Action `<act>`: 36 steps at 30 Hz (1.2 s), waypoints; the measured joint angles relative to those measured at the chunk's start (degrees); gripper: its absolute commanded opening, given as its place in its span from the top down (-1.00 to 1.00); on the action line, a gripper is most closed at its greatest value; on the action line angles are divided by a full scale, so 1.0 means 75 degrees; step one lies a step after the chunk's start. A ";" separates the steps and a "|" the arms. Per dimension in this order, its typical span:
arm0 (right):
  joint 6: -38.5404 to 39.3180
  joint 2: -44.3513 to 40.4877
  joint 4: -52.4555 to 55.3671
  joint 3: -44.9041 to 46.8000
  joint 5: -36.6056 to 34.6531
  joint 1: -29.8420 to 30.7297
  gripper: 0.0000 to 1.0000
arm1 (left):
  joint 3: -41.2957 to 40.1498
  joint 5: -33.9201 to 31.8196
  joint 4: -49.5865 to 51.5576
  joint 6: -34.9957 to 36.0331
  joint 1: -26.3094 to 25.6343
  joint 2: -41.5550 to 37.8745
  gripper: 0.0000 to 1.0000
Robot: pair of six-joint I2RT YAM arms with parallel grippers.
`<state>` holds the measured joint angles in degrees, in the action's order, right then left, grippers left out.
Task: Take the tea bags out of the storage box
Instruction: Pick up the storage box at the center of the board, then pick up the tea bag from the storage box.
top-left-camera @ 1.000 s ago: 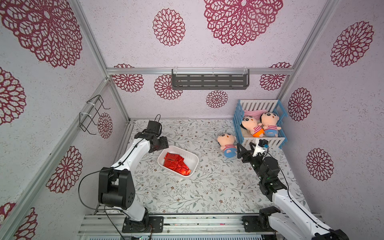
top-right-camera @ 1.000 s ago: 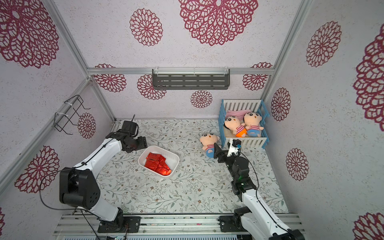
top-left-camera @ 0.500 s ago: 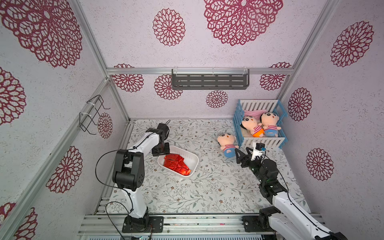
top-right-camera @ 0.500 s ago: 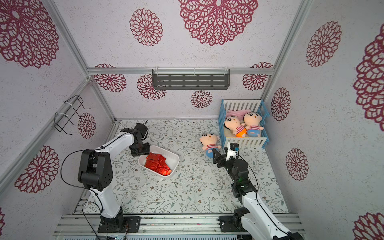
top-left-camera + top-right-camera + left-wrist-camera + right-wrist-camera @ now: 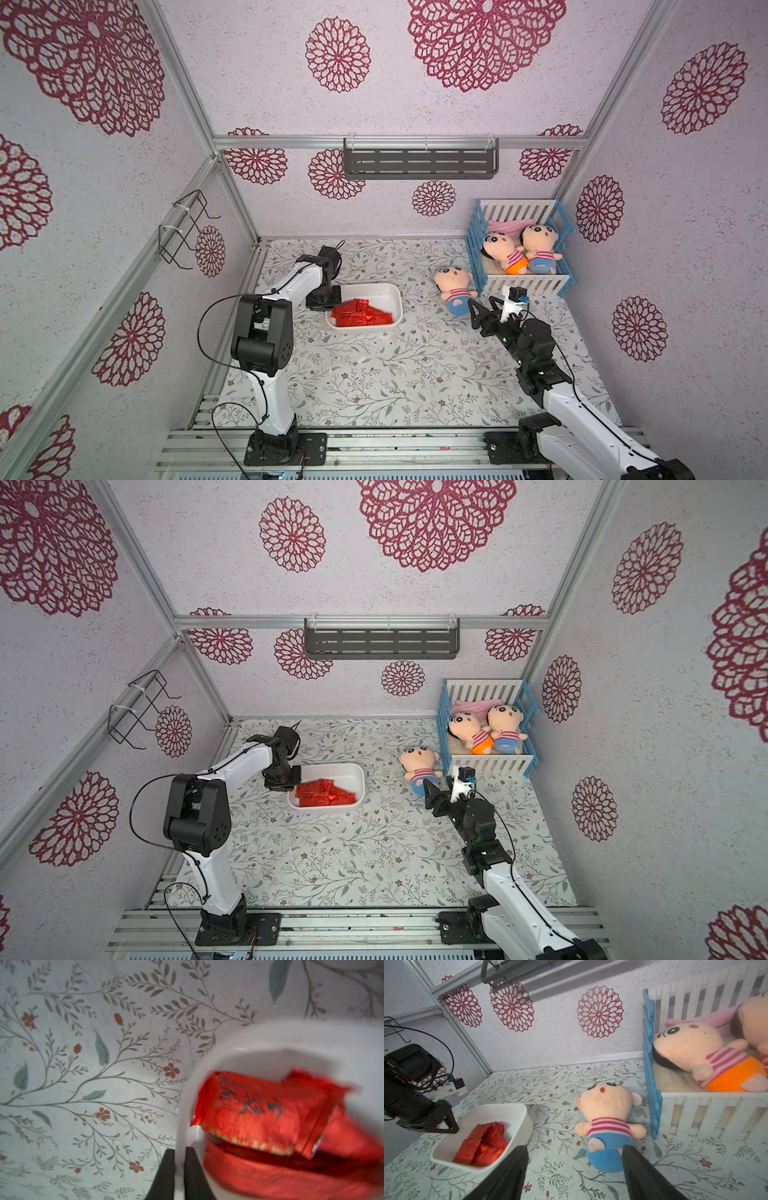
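Red, crinkled foil tea bags (image 5: 360,318) lie piled inside the shallow white plastic storage box (image 5: 398,300), which rests on the floral-patterned table (image 5: 374,374). Check the left gripper (image 5: 178,1153) in its wrist view — its two black fingers (image 5: 166,1172) are pinched together on the box's white rim, one outside the wall and one inside, beside the sachets. The right gripper (image 5: 574,1150) stands spread wide with nothing between its jaws — it hovers near the lying plush doll in blue trousers (image 5: 606,1109), apart from the box.
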<state>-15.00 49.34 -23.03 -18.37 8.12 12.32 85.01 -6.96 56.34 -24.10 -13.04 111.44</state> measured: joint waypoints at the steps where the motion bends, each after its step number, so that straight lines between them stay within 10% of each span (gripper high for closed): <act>1: -0.0032 0.0020 -0.0009 0.0000 0.0067 0.0000 -0.57 | 0.0003 -0.0023 -0.0017 0.0003 -0.0050 -0.0012 1.00; 11: -0.0490 0.0944 0.0055 -0.0478 0.0921 0.0434 -0.41 | -0.0358 -0.0498 0.0527 -0.0134 -0.0606 -0.0612 1.00; 24: -0.1574 0.5540 0.1125 -0.4963 0.1553 0.4313 -0.03 | -0.2276 -0.0781 0.0583 -0.0137 -0.0597 -0.3130 1.00; 36: -0.2425 0.8880 0.2585 -0.7991 0.0979 0.4975 0.16 | -0.2844 -0.0836 0.0248 -0.0076 -0.0595 -0.3687 1.00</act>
<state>-33.19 115.94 -3.64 -78.30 15.46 49.63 63.68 -13.23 58.19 -24.67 -17.50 83.79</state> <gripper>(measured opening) 0.420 0.093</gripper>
